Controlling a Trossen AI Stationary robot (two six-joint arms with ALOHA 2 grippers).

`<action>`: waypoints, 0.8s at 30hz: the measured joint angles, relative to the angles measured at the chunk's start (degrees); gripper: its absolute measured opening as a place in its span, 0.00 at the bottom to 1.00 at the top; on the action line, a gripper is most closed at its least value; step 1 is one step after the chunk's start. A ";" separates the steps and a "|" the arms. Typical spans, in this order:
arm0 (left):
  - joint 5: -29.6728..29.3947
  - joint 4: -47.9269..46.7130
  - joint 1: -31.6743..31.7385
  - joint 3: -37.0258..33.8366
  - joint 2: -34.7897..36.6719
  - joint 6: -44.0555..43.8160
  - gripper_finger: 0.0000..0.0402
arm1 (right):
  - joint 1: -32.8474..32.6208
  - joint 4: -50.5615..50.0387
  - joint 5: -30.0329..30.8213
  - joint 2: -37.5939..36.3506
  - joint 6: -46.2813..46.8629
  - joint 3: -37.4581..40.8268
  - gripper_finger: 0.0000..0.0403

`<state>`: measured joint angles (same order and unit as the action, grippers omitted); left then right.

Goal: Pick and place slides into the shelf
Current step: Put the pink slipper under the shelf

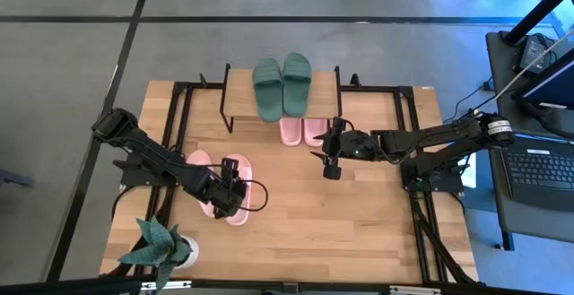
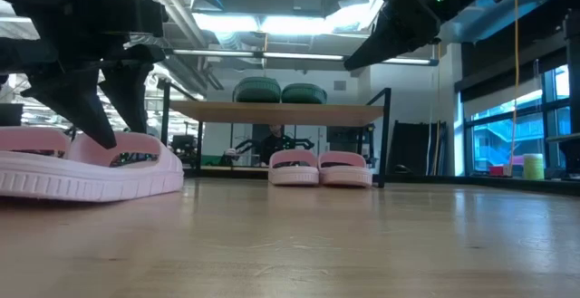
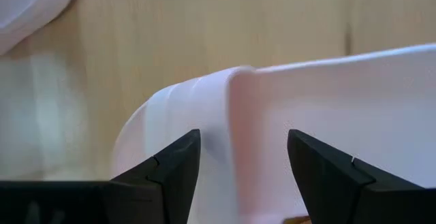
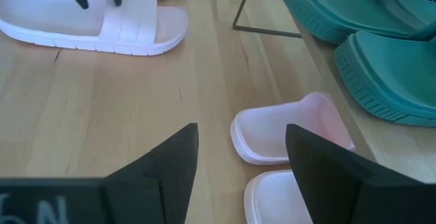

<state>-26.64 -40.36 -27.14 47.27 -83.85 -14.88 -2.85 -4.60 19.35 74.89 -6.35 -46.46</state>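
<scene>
Left gripper (image 1: 229, 190) is down over the loose pink pair at the table's front-left, fingers (image 3: 170, 176) spread apart and straddling the strap of the nearer pink slide (image 3: 327, 135); no squeeze visible, and whether the tips touch the sole can't be told. In the high view the arm covers most of that slide (image 1: 239, 207), and its mate (image 1: 199, 162) is partly hidden too. Right gripper (image 1: 332, 156) hangs above the table just in front of the shelf (image 1: 235, 84), fingers (image 4: 163, 169) wide apart with nothing between them. Dark green pair (image 1: 282, 83) lies side by side on the shelf's plank top. Second pink pair (image 1: 303, 132) sits under the shelf's front edge, mostly covered by the plank from above; the low view shows it on the table (image 1: 359, 223) between the black legs (image 2: 319, 168). In the right wrist view that pair is cut off by the frame edge and its own finger. A potted plant (image 1: 161, 246) stands at the front-left corner. A laptop (image 1: 543, 174) is cut off at the right edge.
</scene>
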 joint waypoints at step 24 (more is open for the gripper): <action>-6.78 -2.47 3.61 -0.02 -8.64 0.40 0.41 | 0.00 -0.66 0.02 0.00 -0.37 0.00 0.55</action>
<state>-33.41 -42.83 -23.53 47.24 -92.49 -14.48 -2.85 -5.26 19.38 74.89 -6.72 -46.46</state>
